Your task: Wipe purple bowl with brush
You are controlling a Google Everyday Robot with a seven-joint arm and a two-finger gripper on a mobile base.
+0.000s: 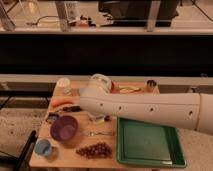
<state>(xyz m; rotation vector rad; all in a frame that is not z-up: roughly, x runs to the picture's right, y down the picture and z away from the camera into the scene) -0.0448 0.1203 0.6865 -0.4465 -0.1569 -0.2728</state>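
Observation:
The purple bowl [64,127] stands on the left part of the wooden table [75,159], near its front. The brush [71,108] lies as a slim dark piece just behind the bowl, next to an orange carrot-like piece [62,101]. My white arm reaches in from the right across the table's middle. My gripper [98,119] shows only as dark parts under the arm's end, right of the brush and behind-right of the bowl. The arm hides most of it.
A green tray [150,161] fills the table's right front. A blue cup [43,147] and grapes [95,149] sit at the front. A fork [101,133] lies by the tray. A white cup [64,85] and a dark can [151,84] stand at the back.

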